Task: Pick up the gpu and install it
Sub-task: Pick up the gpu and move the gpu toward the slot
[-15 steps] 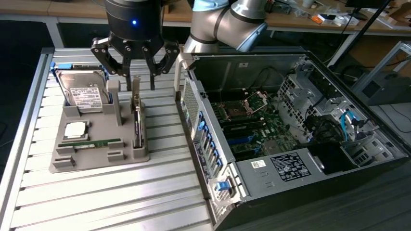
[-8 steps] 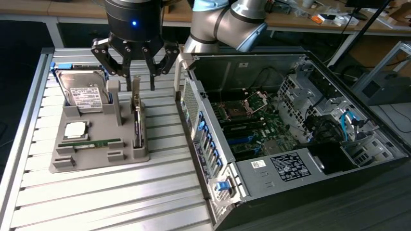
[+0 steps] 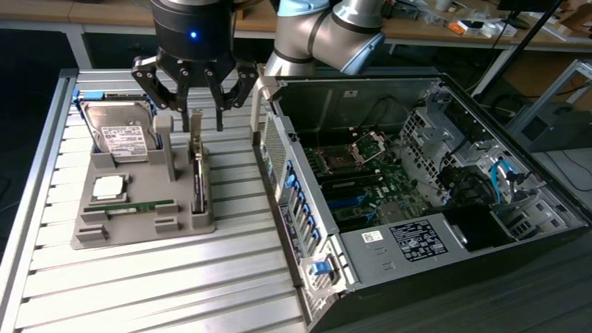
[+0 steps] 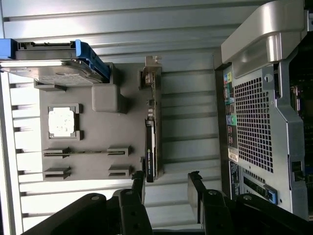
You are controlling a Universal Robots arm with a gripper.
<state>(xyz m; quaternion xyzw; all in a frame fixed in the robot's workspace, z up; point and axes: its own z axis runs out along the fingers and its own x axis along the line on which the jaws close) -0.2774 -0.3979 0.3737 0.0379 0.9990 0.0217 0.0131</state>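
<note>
The gpu [image 3: 197, 177] stands on edge in a slot along the side of the grey holder tray [image 3: 138, 232] that faces the computer case, its silver bracket at the far end. My gripper [image 3: 198, 118] hangs open above the card's nearer part, holding nothing. In the wrist view the gpu [image 4: 151, 132] is a thin dark strip, and my gripper [image 4: 166, 188] is open with the card's near end close to one fingertip [image 4: 138, 182] rather than centred. The open computer case [image 3: 398, 187] lies at the exterior view's right, its motherboard exposed.
The tray also holds a silver hard drive [image 3: 120, 132] in a blue frame, a processor chip [image 3: 109, 186] and a green memory stick [image 3: 129, 206]. The case's perforated rear wall [image 4: 254, 122] stands close beside the tray. The table [image 3: 166, 284] is ribbed metal.
</note>
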